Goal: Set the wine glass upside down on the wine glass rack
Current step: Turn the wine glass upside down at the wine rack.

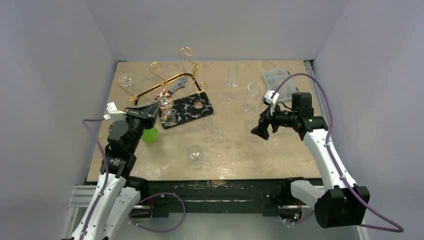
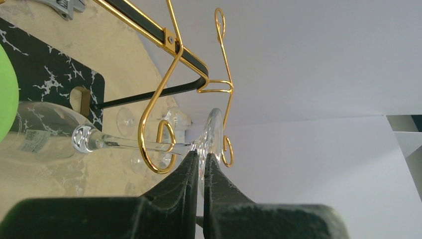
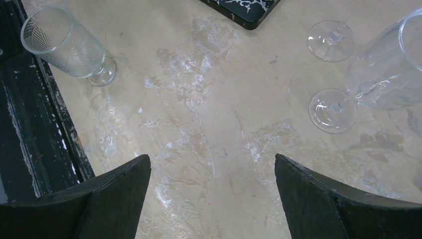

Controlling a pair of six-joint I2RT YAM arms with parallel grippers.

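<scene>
The left gripper (image 2: 200, 158) is closed tight on the round foot of the clear stemmed wine glass (image 2: 119, 143). The glass's stem runs through a curled scroll loop of the thin gold wire wine glass rack (image 2: 170, 39), with its bowl on the loop's other side. Whether stem and wire touch is unclear. The right gripper (image 3: 212, 164) is spread wide and holds nothing, above the tan worktop (image 3: 209, 99) well right of the rack.

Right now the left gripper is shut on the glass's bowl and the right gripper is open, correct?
No: the left gripper is shut on the glass by its foot, not its bowl, as the left wrist view shows. The right gripper is open.
</scene>
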